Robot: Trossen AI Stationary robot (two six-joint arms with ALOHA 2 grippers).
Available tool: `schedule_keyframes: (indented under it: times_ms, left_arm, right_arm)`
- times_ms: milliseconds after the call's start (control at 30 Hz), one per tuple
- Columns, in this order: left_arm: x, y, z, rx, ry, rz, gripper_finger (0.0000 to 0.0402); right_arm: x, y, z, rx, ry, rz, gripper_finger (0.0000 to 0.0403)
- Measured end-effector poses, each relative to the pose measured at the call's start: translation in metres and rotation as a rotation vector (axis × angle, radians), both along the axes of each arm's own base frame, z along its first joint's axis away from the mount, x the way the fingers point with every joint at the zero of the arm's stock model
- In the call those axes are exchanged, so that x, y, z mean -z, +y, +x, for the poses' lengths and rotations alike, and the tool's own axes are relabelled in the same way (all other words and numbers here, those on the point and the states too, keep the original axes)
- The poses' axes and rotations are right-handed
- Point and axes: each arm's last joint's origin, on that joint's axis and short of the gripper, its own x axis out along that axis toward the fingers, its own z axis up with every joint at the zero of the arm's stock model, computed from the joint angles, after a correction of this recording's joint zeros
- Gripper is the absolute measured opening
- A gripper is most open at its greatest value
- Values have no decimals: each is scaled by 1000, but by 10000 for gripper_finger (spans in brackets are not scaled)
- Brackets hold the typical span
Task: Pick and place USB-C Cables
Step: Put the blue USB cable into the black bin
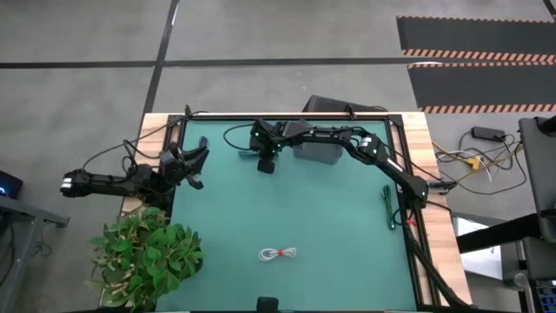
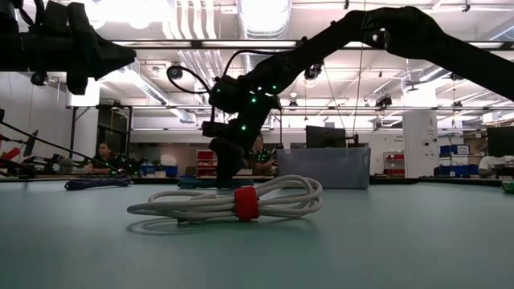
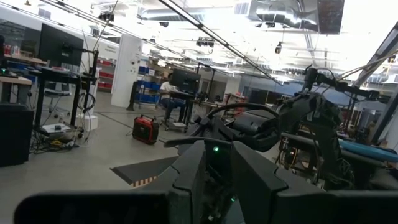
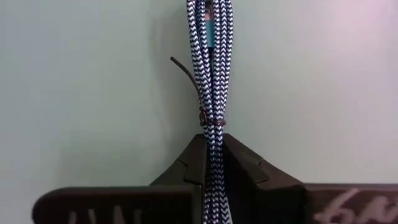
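Blue-and-white braided cable (image 4: 211,68) is pinched between the right gripper (image 4: 211,163) fingers, long axis running straight out from them, just beside the grey bin (image 1: 317,153).

Grey floor (image 1: 261,35), striped mat (image 1: 473,52), ceiling lights (image 2: 261,16)

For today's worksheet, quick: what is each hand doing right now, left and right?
Left hand: open, empty, at the table's left edge.
Right hand: closed on the dark blue braided cable.

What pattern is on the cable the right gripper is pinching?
A dark blue and white zigzag weave on the cable, clearest in the right wrist view.
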Motion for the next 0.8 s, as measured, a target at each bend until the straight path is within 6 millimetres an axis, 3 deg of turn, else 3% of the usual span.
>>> schedule_keyframes:
  times_ms: [500,800]
  left_arm:
    - [0,0,0,1,-1,-1,63]
    - [0,0,0,1,-1,-1,63]
  right_arm:
    - [-82,0,-1,28,-32,-9,22]
    - [-122,9,-14,31,-58,-18,22]
